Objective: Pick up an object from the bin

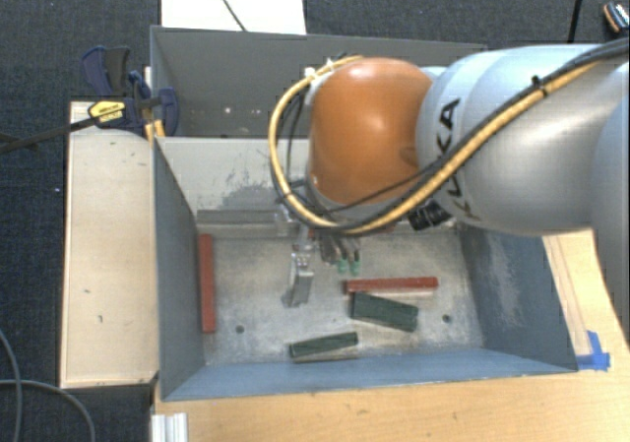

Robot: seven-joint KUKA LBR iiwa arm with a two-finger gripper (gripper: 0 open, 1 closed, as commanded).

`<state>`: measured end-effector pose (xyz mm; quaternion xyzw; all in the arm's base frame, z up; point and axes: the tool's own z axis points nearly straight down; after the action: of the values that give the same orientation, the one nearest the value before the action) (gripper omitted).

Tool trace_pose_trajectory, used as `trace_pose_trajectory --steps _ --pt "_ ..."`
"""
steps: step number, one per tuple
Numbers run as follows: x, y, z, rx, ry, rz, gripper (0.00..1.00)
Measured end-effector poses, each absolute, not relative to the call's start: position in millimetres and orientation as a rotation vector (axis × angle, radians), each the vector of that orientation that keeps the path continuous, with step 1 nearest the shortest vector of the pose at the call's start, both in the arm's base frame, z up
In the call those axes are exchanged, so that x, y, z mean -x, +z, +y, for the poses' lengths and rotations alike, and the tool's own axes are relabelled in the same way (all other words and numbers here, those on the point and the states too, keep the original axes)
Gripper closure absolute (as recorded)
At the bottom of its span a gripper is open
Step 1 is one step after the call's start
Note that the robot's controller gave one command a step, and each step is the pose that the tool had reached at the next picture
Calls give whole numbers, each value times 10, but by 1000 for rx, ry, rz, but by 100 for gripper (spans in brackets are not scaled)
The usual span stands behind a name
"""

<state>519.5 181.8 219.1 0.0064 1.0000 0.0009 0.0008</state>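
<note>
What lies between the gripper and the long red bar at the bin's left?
Nothing: in the camera view, only bare bin floor separates the gripper from the red bar.

Arm (pixel 536 150): thick, rounded silver-grey casing, smooth and glossy.
Orange cover (pixel 364 120): smooth domed shell, butted against the silver casing.
Marking (pixel 448 125): black block letters "KUKA" on the casing, just beside the orange cover.
Cables (pixel 277 140): one yellowish, one black, run together. They loop round the orange cover's far side and underside, then cross the casing.
Gripper (pixel 313 271): grey metal with small green parts, just below the orange cover.
</note>
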Motion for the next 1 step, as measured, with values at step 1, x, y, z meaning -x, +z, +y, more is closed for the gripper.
trace_pose_trajectory --steps 1 --pt "-4787 1127 1381 267 -2 3137 0"
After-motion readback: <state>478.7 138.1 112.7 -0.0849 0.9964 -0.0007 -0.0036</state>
